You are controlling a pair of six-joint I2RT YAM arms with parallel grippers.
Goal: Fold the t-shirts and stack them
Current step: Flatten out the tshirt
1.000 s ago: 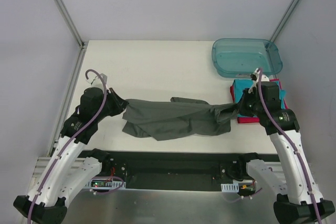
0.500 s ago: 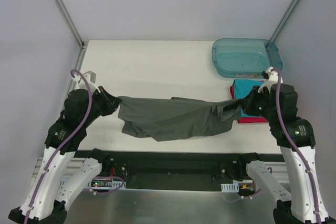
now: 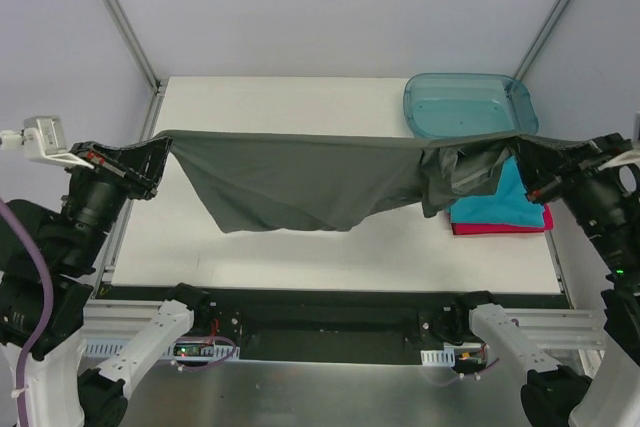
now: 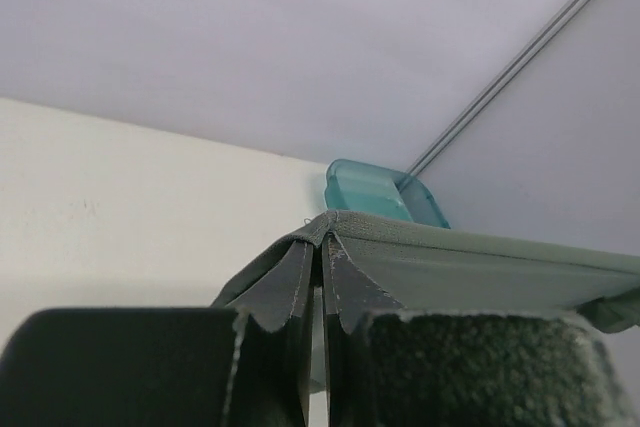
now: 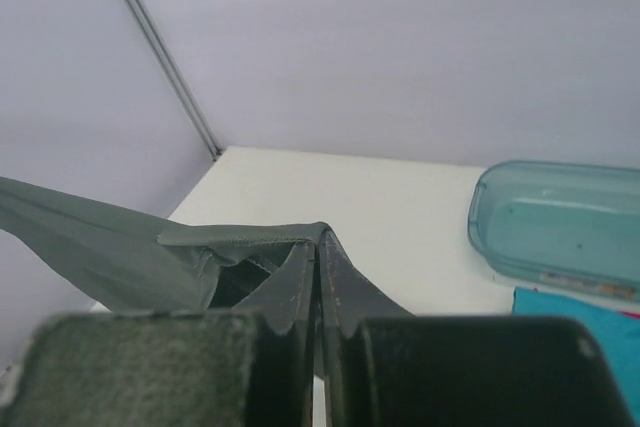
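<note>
The grey t-shirt (image 3: 300, 177) is hanging in the air above the table (image 3: 300, 107). Its upper hem is pulling into a nearly straight line from left to right, and the rest is sagging below in a loose curve. The left gripper (image 3: 160, 147) is pinching one top corner. In the left wrist view its fingers are pressing together on the stitched hem with no gap between them. The right gripper (image 3: 520, 152) is clamping the opposite corner the same way, and the cloth there is bunching into folds.

Beneath that right end, the teal t-shirt (image 3: 500, 202) is lying folded on top of the red-pink t-shirt (image 3: 495, 229), whose edge is showing along the near side. The tub (image 3: 470, 107) is sitting just behind this stack at the far right corner. A pale strip along its near wall is showing in the right wrist view but is too small to read.

A second ago the grey t-shirt was already held up over the table between the two grippers, only lower. Since then both arms have risen and spread outward, lifting it higher. The stack and the tub are staying where they were.
</note>
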